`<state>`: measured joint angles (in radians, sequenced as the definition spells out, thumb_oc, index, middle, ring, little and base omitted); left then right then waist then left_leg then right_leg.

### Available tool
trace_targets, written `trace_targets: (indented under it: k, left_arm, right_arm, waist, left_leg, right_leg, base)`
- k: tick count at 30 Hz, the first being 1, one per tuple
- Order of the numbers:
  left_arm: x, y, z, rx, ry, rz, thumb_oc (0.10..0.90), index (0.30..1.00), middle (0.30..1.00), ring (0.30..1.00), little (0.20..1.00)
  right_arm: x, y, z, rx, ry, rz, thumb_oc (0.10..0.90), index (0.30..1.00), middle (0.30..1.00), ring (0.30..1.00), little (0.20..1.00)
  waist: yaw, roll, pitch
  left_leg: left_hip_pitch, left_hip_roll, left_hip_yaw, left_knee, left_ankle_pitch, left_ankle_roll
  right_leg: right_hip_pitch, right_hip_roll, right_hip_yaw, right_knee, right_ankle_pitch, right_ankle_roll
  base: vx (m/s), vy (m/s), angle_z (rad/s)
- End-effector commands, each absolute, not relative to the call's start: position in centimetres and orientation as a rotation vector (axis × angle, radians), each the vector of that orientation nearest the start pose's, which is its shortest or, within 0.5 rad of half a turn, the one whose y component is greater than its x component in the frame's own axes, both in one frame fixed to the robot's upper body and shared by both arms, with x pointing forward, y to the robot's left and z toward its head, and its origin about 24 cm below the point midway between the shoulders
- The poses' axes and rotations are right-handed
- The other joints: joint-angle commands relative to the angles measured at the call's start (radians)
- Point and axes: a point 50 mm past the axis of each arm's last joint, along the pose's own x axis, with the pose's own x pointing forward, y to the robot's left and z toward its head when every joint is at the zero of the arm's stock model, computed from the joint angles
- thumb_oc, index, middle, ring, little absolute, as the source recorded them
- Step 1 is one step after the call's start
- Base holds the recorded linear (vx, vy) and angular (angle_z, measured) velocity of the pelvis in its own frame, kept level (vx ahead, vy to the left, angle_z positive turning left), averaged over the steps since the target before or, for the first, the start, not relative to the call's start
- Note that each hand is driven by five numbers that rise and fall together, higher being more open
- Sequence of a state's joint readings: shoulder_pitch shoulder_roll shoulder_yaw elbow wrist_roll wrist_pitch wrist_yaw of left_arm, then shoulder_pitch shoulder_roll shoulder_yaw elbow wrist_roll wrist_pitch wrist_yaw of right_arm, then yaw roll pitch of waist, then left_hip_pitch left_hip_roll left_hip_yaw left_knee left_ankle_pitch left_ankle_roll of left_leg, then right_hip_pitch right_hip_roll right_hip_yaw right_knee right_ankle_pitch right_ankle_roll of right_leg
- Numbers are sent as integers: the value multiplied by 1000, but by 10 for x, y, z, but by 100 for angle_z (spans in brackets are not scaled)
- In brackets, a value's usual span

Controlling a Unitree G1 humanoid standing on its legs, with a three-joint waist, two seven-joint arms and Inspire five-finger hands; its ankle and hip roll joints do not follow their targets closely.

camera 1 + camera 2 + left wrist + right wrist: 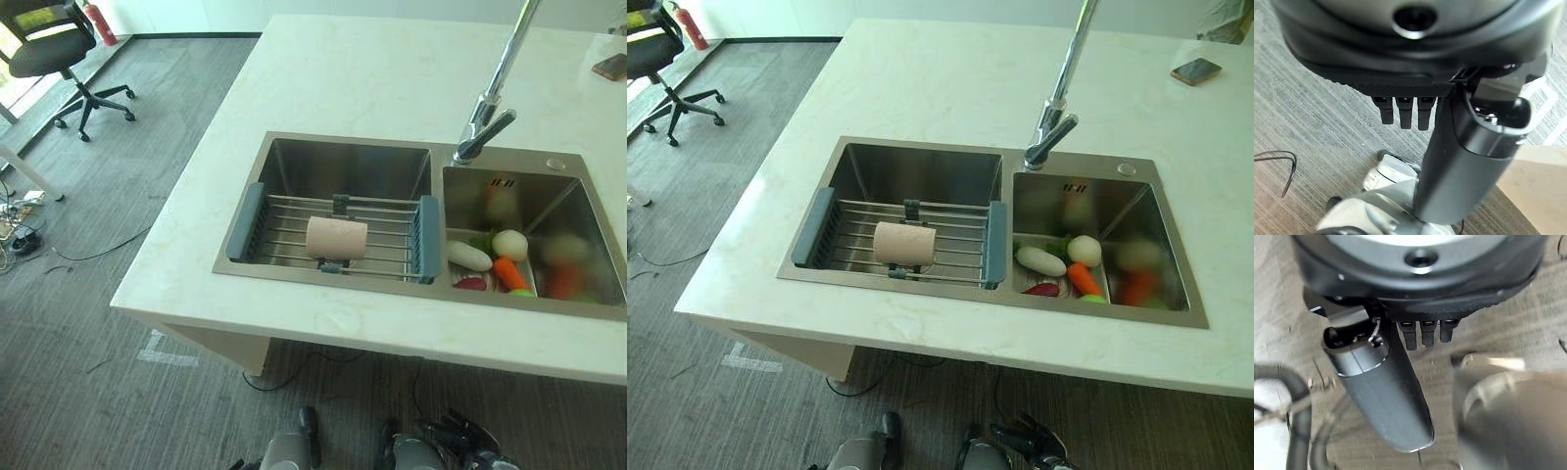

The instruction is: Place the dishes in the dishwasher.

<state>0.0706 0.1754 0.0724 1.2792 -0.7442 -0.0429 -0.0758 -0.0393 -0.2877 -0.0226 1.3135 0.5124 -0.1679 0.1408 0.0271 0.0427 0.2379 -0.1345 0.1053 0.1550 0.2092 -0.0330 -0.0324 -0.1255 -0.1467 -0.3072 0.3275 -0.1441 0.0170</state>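
2 basins in front of me, sunk into a pale counter (323,78), and both arms hang low beside it, so nothing is in hand yet. In its own wrist view my left hand (1459,161) points down at the carpet, fingers straight and relaxed, thumb out, holding nothing. My right hand (1381,396) looks the same in its wrist view: loose, straight, empty, floor beyond it.

The task's thing, as far as I can judge, is the cup (904,243). It's pinkish-beige and lies on its side on the rack (950,211), a wire drainer with grey end pieces that spans the left basin of the sink (294,157). Lying flat across the wires suits a piece left to drain, and it means I'd have to take it round the body, not by the rim.

The right basin holds vegetables (500,259): white, orange and red pieces, piled at the near corner, well apart from the cup. The tap (485,117) rises behind the divider, its handle out over the right basin. A phone (1195,70) sits far back on the counter, a chair (59,49) off on the carpet to the left.

I can't see a dishwasher, so I'd call the job not yet begun.
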Motion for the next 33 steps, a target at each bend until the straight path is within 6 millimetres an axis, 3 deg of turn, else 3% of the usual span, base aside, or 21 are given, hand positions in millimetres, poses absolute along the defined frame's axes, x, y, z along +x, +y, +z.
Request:
trace_targets:
  k: [1, 6, 7, 11, 13, 15, 19, 20, 22, 25, 28, 29, 30, 31, 33]
  left_arm:
    - [72, 245, -160, -628, 914, 744, 800, 900, 900, 900, 900]
    - [79, 285, -142, -609, 681, 907, 800, 900, 900, 900, 900]
    - [73, 316, -126, -482, 577, 1024, 800, 900, 900, 900, 900]
    - [58, 380, -81, -253, 354, 1235, 800, 900, 900, 900, 900]
    - [62, 424, -27, -95, 86, 1348, 800, 900, 900, 900, 900]
    - [85, 445, 23, 70, -106, 1346, 800, 900, 900, 900, 900]
    - [125, 458, 120, 535, -389, 1316, 800, 900, 900, 900, 900]
    - [140, 455, 179, 709, -595, 1257, 800, 900, 900, 900, 900]
    - [153, 439, 227, 808, -798, 1112, 800, 900, 900, 900, 900]
    - [183, 394, 280, 732, -983, 733, 800, 900, 900, 900, 900]
    - [210, 350, 299, 643, -999, 380, 800, 900, 900, 900, 900]
    - [222, 328, 301, 642, -987, 258, 800, 900, 900, 900, 900]
    - [241, 295, 302, 693, -957, 102, 800, 900, 900, 900, 900]
    - [252, 281, 303, 721, -928, 38, 800, 900, 900, 900, 900]
    - [260, 272, 305, 741, -901, -1, 800, 900, 900, 900, 900]
  right_arm:
    - [98, -285, -142, 205, 967, -447, 800, 900, 900, 900, 900]
    - [90, -296, -139, 229, 934, -488, 800, 900, 900, 900, 900]
    - [87, -304, -136, 238, 911, -501, 800, 900, 900, 900, 900]
    - [83, -312, -133, 224, 918, -504, 800, 900, 900, 900, 900]
    - [77, -308, -136, 207, 952, -495, 800, 900, 900, 900, 900]
    - [74, -302, -140, 206, 963, -496, 800, 900, 900, 900, 900]
    - [83, -293, -141, 205, 938, -469, 800, 900, 900, 900, 900]
    - [88, -290, -141, 206, 925, -461, 800, 900, 900, 900, 900]
    - [91, -289, -140, 210, 925, -460, 800, 900, 900, 900, 900]
    - [89, -286, -142, 216, 944, -453, 800, 900, 900, 900, 900]
    - [83, -282, -146, 233, 977, -449, 800, 900, 900, 900, 900]
    - [79, -280, -147, 244, 991, -451, 800, 900, 900, 900, 900]
    - [74, -278, -149, 261, 1009, -459, 800, 900, 900, 900, 900]
    - [72, -279, -150, 271, 1014, -470, 800, 900, 900, 900, 900]
    - [70, -280, -150, 277, 1018, -479, 800, 900, 900, 900, 900]
  waist:
    - [-10, 27, 7]
    - [-8, 42, -9]
    - [-6, 51, -14]
    - [2, 67, -23]
    - [10, 74, -32]
    - [18, 80, -38]
    - [23, 83, -50]
    - [22, 81, -58]
    - [19, 79, -65]
    - [6, 71, -74]
    - [-10, 64, -79]
    - [-19, 60, -81]
    - [-47, 53, -87]
    - [-62, 52, -88]
    - [-75, 51, -89]
  left_leg:
    - [23, -7, -37, 91, -199, -16]
    - [35, -19, -46, 91, -215, -13]
    - [39, -25, -47, 91, -221, -9]
    - [44, -31, -51, 91, -229, -1]
    - [48, -33, -47, 91, -236, 7]
    - [43, -34, -56, 91, -235, 11]
    - [40, -29, -50, 91, -238, 11]
    - [42, -25, -41, 91, -241, 11]
    - [46, -21, -31, 91, -245, 11]
    - [57, -15, -16, 91, -255, 9]
    - [68, -9, -3, 91, -262, 9]
    - [74, -6, 4, 91, -266, 9]
    - [82, -1, 19, 91, -270, 12]
    - [86, 3, 31, 91, -270, 13]
    - [89, 6, 41, 91, -270, 13]
  right_leg:
    - [73, -18, -5, -28, -122, 39]
    - [86, -33, -11, -28, -131, 46]
    - [89, -37, -8, -28, -137, 48]
    - [93, -38, -1, -28, -148, 50]
    - [96, -41, 1, -28, -151, 55]
    - [95, -39, 6, -28, -151, 54]
    - [95, -37, 8, -28, -155, 55]
    - [96, -35, 12, -28, -154, 58]
    - [97, -35, 15, -28, -154, 63]
    - [101, -31, 24, -28, -154, 70]
    - [105, -25, 35, -28, -152, 76]
    - [106, -21, 44, -28, -151, 79]
    - [104, -13, 64, -28, -147, 84]
    - [101, -9, 78, -28, -142, 86]
    - [97, -7, 87, -28, -138, 89]
  base:
    - [39, 36, 2]
    - [22, 51, -1]
    - [33, 84, 0]
    - [25, 69, 1]
    - [16, 19, 0]
    - [-18, 4, 4]
    - [0, 0, 0]
    - [0, 0, 0]
    - [-6, -26, -6]
    - [8, -35, -16]
    - [10, -51, -22]
    - [34, -107, -39]
    - [33, -118, -47]
    - [21, -102, -45]
    - [-3, -40, -32]
